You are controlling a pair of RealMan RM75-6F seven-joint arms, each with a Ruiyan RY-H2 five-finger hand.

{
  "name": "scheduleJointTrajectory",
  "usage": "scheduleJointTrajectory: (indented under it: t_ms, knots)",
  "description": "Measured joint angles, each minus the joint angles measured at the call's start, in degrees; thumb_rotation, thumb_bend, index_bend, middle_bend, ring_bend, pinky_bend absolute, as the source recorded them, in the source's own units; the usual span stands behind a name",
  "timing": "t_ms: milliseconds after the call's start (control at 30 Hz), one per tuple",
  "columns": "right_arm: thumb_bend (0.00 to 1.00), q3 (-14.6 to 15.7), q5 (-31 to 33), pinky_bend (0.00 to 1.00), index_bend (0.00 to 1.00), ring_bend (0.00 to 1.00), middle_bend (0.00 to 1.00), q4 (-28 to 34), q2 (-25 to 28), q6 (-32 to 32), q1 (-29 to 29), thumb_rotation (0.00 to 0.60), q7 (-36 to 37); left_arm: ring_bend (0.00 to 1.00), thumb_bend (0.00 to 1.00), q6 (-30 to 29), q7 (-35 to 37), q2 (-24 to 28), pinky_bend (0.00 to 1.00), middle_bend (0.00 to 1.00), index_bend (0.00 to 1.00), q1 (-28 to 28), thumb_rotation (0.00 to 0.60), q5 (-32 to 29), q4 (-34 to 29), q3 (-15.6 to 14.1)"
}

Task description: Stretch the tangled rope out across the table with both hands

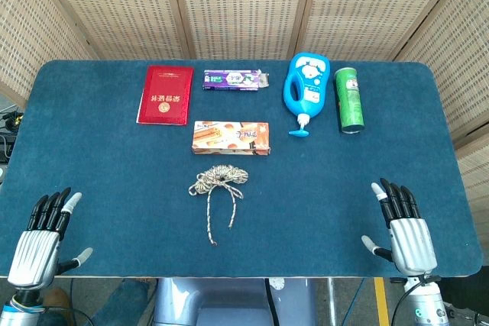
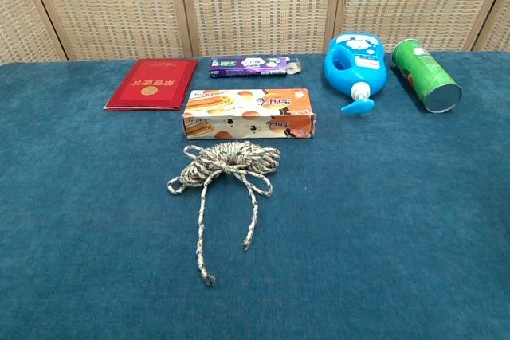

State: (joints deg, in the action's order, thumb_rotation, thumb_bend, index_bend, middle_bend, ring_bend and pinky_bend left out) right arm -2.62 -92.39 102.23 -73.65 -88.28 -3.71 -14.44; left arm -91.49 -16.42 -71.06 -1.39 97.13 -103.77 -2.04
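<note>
While both hands wait at near edge, task not yet started. Rope (image 1: 219, 185) lies bundled at middle of surface (image 1: 114, 173), just in front of orange box (image 1: 231, 137), two loose ends trailing toward robot. Left robot hand (image 1: 43, 236) flat, fingers spread, holding nothing; right robot hand (image 1: 402, 228) same. Both well apart from rope. Step in hand: approach. Next move probably calls for each hand to reach inward and pinch one side of bundle, then pull apart sideways.
</note>
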Motion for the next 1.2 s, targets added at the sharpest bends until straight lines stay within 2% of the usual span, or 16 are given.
scheduleJointTrajectory:
  t_ms: [433,500,567,667,767,933,1033,1200]
  knots:
    - [0.00,0.02,0.50,0.00,0.00,0.00,0.00,0.02,-0.20,1.26,-0.52,0.600,-0.37,0.00,0.00,0.74,-0.47,-0.15,0.00,0.00,0.00,0.28,0.600,-1.05,-0.15,0.34]
    - [0.07,-0.15,0.80,0.00,0.01,0.00,0.00,0.19,0.10,2.83,-1.36,0.600,-0.85,0.00,0.00,1.32,-0.94,-0.28,0.00,0.00,0.00,0.50,0.600,-1.61,-0.26,0.54]
    - [0.26,-0.68,1.33,0.00,0.05,0.00,0.00,0.84,0.76,5.54,-2.92,0.600,-2.10,0.00,0.00,1.84,-1.61,-0.50,0.00,0.00,0.00,0.77,0.600,-2.13,-0.49,0.76]
    - [0.47,-1.67,2.26,0.00,0.09,0.00,0.00,2.54,2.06,11.00,-6.22,0.600,-3.96,0.00,0.00,2.40,-2.62,-0.90,0.00,0.00,0.00,1.06,0.600,-2.69,-0.78,0.99]
    - [0.61,-2.93,3.88,0.00,0.13,0.00,0.00,4.64,3.53,17.46,-10.28,0.600,-5.69,0.00,0.00,2.66,-3.20,-1.23,0.00,0.00,0.00,1.20,0.600,-3.38,-1.07,1.24]
    - [0.73,-5.26,8.82,0.00,0.16,0.00,0.00,7.19,4.50,27.80,-17.78,0.600,-10.83,0.00,0.00,3.14,-3.94,-1.60,0.00,0.00,0.00,1.52,0.600,-4.51,-1.32,1.76]
    - [0.76,-6.57,12.46,0.00,0.17,0.00,0.00,7.99,4.03,32.17,-21.88,0.600,-13.99,0.00,0.00,3.61,-4.23,-1.70,0.00,0.00,0.00,1.78,0.600,-5.15,-1.40,2.01]
    - [0.79,-7.61,15.92,0.00,0.23,0.00,0.00,6.26,-0.77,37.11,-27.68,0.600,-18.83,0.00,0.00,5.24,-5.56,-2.23,0.00,0.00,0.00,2.56,0.600,-7.54,-1.48,2.70]
